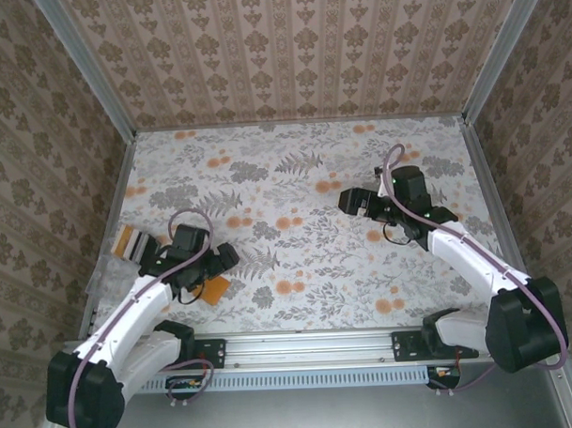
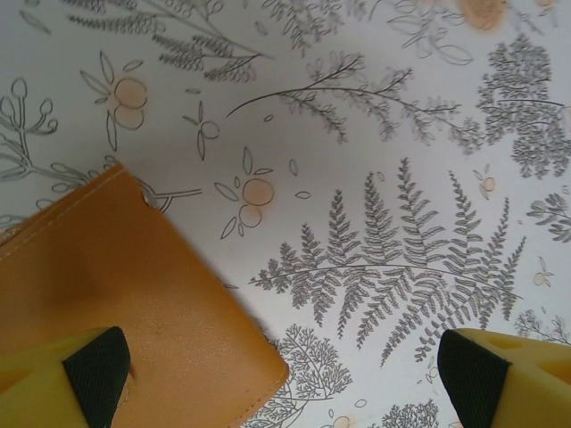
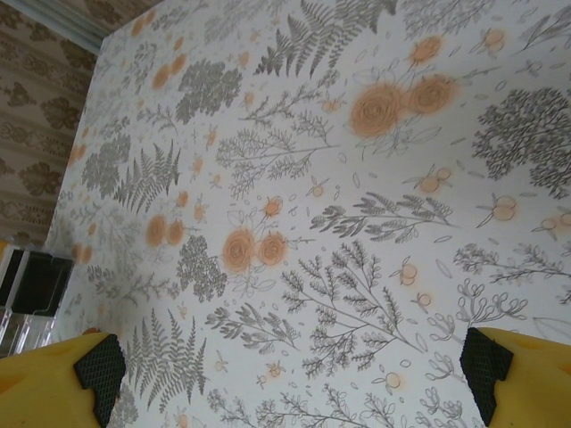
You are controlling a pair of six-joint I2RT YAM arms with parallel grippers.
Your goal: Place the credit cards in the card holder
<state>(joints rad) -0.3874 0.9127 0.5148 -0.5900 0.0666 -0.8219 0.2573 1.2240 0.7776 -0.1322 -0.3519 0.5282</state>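
The orange card holder [image 1: 214,292] lies flat and closed on the floral tabletop near the front left, and its cover fills the lower left of the left wrist view [image 2: 116,303]. My left gripper [image 1: 196,272] hovers just behind it, jaws wide open [image 2: 284,374], with the left fingertip [image 2: 94,370] over the holder's cover. Credit cards [image 1: 134,241] sit in a striped stack at the left edge, and dark cards [image 3: 36,283] stand inside a clear box. My right gripper [image 1: 361,204] is open and holds nothing [image 3: 293,374] over the right middle of the table.
A clear plastic box [image 1: 108,275] rests against the left wall beside the left arm. Patterned walls close in the table [image 1: 294,176] on three sides. A metal rail [image 1: 309,346] runs along the near edge.
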